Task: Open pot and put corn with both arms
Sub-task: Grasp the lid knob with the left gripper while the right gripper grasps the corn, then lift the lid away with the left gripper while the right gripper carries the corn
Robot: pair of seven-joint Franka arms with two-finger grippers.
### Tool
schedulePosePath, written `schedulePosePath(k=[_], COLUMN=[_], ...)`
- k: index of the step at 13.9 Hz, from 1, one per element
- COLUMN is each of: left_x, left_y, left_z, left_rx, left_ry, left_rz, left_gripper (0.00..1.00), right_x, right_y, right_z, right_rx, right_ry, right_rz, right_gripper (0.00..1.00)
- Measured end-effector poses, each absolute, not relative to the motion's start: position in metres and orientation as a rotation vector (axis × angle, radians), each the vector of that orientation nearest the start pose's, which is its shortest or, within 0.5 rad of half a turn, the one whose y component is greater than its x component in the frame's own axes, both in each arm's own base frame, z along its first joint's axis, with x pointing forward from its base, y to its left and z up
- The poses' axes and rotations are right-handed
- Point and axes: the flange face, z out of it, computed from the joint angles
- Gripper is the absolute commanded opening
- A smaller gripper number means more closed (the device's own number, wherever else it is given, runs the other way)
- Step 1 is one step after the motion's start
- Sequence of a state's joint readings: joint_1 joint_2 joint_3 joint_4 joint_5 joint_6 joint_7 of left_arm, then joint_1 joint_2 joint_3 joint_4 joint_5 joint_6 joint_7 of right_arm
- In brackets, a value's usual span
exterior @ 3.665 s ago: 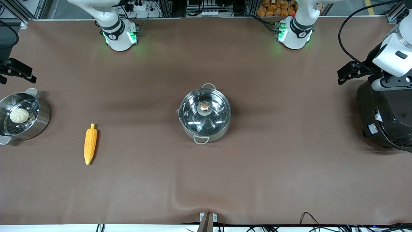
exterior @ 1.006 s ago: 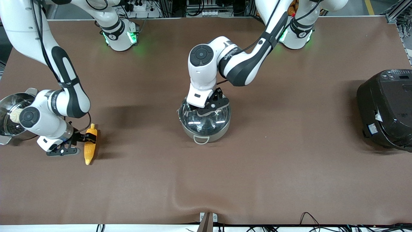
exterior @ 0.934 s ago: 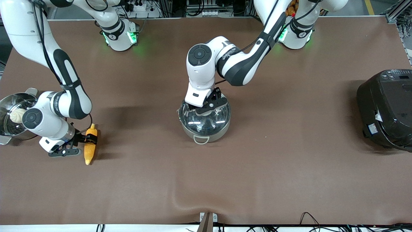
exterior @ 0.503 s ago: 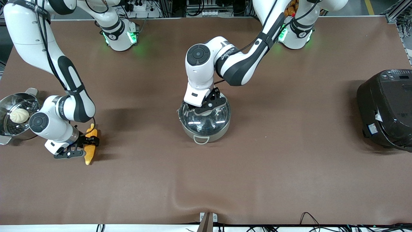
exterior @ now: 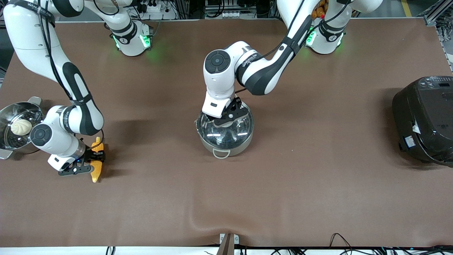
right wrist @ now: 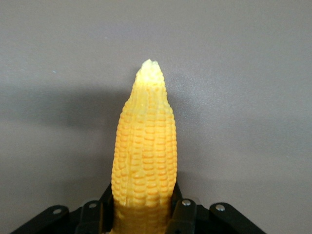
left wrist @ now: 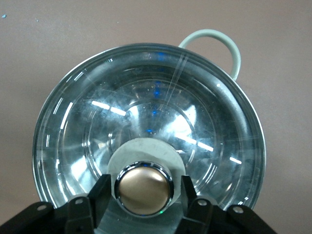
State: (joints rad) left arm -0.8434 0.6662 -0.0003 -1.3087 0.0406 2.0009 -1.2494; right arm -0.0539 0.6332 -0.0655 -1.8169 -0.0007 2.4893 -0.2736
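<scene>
Toward the right arm's end of the table, the right gripper point(exterior: 92, 163) clamps the corn point(right wrist: 144, 161) for carrying; mid-table, the left gripper point(left wrist: 145, 191) brackets the knob point(left wrist: 144, 187) of the closed pot point(exterior: 225, 130), whether gripping yet I cannot tell

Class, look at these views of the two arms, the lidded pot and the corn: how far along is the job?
Done: both reaches. In hand: the left gripper is closing on the lid's knob, with the lid still on the pot; the right gripper is shut on the corn, tilted at the table. Left: lifting the lid away and putting the corn inside.
</scene>
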Motion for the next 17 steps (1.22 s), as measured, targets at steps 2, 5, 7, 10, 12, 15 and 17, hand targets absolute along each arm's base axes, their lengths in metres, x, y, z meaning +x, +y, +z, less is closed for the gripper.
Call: schedulePosePath(k=[2,5,7,10,12,15,17], left_x=[0.492,0.492,0.492,0.492,0.490,0.483,0.491], left_y=[-0.548,-0.548,-0.548,-0.549,-0.550,-0.533,-0.497], left_z=[0.349,0.349,0.349,0.351,0.371,0.443,0.494], left_rx=[-3.083,-3.083,-3.085,-3.089,-3.099,-3.110,-3.110], left_ry=[-0.609,-0.609,-0.598,-0.586,-0.574,-0.518,-0.462], left_rz=[-0.069,-0.070,-0.070,-0.072,-0.079,-0.091,-0.094], left_gripper=[0.45,0.03,0.00,0.00,0.00,0.00,0.00], right_x=[0.656,0.667,0.673,0.677,0.675,0.663,0.646], right_y=[-0.068,-0.048,-0.032,-0.001,0.040,0.125,0.186], right_z=[0.218,0.273,0.307,0.343,0.353,0.359,0.365], right_rx=[-3.163,-3.131,-3.088,-3.048,-3.036,-2.992,-2.958], right_ry=[-0.279,-0.309,-0.294,-0.248,-0.207,-0.190,-0.199], right_rz=[0.005,0.137,0.221,0.309,0.351,0.407,0.449], right_gripper=[0.00,0.00,0.00,0.00,0.00,0.00,0.00])
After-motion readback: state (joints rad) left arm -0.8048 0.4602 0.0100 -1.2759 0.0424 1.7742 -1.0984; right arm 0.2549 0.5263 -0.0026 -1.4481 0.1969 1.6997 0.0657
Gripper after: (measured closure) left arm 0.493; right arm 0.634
